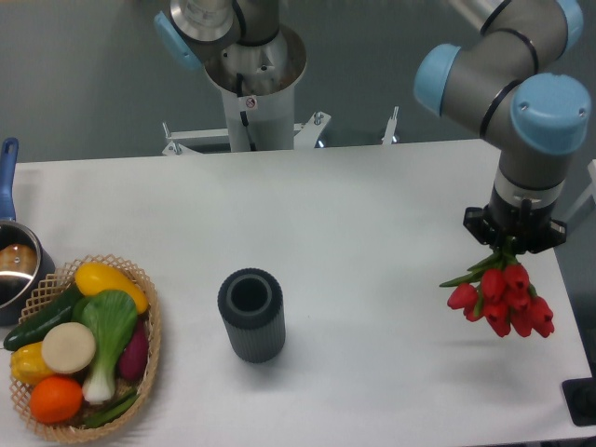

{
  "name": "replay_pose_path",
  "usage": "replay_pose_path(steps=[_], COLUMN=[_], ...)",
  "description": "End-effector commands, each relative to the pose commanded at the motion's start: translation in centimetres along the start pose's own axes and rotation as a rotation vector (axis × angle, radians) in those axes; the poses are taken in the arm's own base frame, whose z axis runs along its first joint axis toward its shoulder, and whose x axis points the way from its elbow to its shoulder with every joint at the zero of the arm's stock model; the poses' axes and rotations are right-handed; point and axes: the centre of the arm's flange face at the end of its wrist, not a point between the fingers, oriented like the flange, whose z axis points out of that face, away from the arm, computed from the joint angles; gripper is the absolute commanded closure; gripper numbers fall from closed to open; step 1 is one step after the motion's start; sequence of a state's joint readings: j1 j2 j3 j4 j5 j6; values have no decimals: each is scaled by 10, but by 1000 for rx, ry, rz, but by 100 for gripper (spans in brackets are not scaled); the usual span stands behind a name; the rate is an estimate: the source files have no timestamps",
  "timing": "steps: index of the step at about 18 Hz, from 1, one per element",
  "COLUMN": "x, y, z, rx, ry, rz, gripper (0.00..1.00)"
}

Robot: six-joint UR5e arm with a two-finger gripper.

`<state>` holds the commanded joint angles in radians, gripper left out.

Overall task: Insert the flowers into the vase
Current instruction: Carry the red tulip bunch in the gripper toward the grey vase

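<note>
While clamped on the flowers [501, 298] hanging beneath it, the gripper [510, 246] sits well right of the vase [251, 315].

From my remote view, I see a white bench [372, 214] under even, soft light. Behind its far edge lies a plain grey-green floor [84, 74], with a white metal bracket frame [279, 135] there.

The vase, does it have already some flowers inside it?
No, the vase shows an empty dark mouth, and the red tulips hang from the gripper far to its right.
</note>
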<state>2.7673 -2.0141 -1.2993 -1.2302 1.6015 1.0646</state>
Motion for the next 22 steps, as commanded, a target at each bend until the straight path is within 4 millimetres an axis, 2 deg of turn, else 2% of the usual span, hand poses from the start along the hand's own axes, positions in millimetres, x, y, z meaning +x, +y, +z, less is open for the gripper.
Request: replay_pose_path(steps=[6,11,16,22], x=[7,22,36,65], y=[1,-5,-18,-36], z=[-24,-42,-64,-72], rx=[75,177,342,656], ry=[17,51,91,151], rz=[-12,-20,-96,-107], gripper=[100,100,100,100])
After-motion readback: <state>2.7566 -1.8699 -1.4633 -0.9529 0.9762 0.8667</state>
